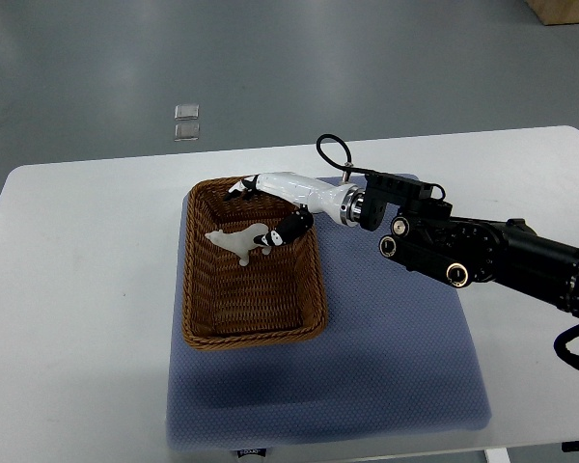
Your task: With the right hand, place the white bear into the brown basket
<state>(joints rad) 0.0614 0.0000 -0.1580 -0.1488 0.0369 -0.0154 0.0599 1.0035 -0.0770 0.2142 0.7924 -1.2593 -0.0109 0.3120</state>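
Risk: the bear [239, 242] may catch on a finger and lift out again when the arm withdraws, or tip toward the basket's 3 o'clock wall.
Right hand [275, 207]: over the basket's 1 o'clock corner, fingers loosely spread; one dark fingertip [288, 231] touches or nearly touches the bear's 3 o'clock end, gripping nothing that I can tell.
Bear: lying inside the basket [252, 333], toward 12 o'clock.
Basket: on the blue mat [386, 357].
Left hand: not visible.
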